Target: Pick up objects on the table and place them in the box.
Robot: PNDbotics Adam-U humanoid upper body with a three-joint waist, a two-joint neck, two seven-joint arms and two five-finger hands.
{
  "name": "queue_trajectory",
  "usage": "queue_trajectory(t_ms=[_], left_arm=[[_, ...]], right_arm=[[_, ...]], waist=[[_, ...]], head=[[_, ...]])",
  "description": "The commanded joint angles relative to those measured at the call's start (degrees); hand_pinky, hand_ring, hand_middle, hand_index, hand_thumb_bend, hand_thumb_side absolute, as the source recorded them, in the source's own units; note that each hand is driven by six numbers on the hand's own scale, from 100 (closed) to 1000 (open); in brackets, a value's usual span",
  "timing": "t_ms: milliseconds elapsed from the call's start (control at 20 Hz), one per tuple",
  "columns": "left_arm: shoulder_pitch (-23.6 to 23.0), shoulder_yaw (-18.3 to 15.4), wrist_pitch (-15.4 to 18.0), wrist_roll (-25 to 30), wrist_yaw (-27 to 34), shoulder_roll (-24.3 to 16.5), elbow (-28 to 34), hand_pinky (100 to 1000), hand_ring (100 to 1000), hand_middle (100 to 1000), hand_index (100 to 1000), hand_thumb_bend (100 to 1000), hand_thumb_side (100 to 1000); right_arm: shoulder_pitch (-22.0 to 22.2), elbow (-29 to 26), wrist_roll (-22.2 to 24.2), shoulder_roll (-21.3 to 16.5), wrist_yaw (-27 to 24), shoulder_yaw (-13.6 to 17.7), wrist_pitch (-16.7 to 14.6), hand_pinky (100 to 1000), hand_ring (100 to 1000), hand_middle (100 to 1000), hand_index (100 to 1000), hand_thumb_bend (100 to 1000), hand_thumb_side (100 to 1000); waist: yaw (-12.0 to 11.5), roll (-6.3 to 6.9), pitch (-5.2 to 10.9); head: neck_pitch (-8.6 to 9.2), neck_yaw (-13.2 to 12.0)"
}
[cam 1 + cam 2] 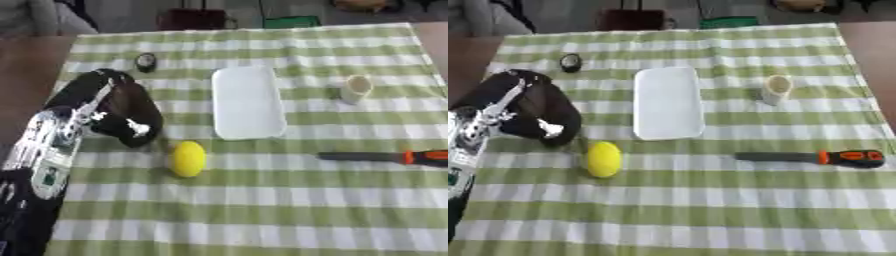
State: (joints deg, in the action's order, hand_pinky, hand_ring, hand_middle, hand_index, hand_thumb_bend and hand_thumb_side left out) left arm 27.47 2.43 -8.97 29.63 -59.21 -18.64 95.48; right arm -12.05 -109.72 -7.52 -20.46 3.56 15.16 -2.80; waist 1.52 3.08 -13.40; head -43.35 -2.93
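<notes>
The yellow ball (pixel 187 159) lies on the checked worktop (pixel 262 210) just below the white tray (pixel 248 102), a screwdriver (pixel 815 157) well to its right, a small cup (pixel 355 89) beyond, and the left hand (pixel 127 115) beside it, fingers (pixel 140 131) curled downward, holding nothing I can see.

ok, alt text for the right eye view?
The robot's left hand hangs over a green-checked tablecloth, just up-left of a yellow ball. A white tray lies mid-table, a small cup to its right, an orange-handled tool nearer, a small dark round object at the far left.
</notes>
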Motion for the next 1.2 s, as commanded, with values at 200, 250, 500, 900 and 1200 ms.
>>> queue_trajectory(t_ms=[200,250,500,900,1200], left_arm=[[6.5,2.2,2.0,3.1,2.4,-2.4,1.0,392,478,626,820,361,348],[7.9,2.8,2.4,3.4,2.7,-2.2,0.2,391,476,625,820,366,347],[16.3,6.9,3.9,3.5,4.1,0.5,-8.8,405,488,633,820,401,353],[24.3,10.0,6.4,-4.5,0.0,7.5,-22.2,414,490,631,820,425,369],[26.3,10.9,10.3,-8.0,-6.1,11.6,-29.2,438,509,649,824,434,382]], right_arm=[[-0.3,-0.6,0.2,-1.2,0.2,0.3,0.0,578,666,718,820,448,732],[-0.3,-0.6,0.2,-1.1,0.1,0.2,0.0,578,666,718,820,448,732],[-0.6,-0.5,0.6,-1.0,-0.1,-0.1,-0.1,578,666,718,820,449,732],[-1.4,-0.5,1.4,-0.8,-0.6,-0.9,-0.4,578,665,717,820,453,733],[-1.6,-0.5,1.7,-0.8,-0.8,-1.1,-0.4,578,665,717,820,453,734]], waist=[[0.6,-0.01,1.49],[0.8,0.02,1.53],[2.2,0.16,1.69],[4.4,0.02,1.33],[5.1,0.22,1.32]], head=[[-0.38,-0.5],[-0.36,-0.6],[-0.31,-1.6],[0.01,-3.3],[-0.02,-3.9]])
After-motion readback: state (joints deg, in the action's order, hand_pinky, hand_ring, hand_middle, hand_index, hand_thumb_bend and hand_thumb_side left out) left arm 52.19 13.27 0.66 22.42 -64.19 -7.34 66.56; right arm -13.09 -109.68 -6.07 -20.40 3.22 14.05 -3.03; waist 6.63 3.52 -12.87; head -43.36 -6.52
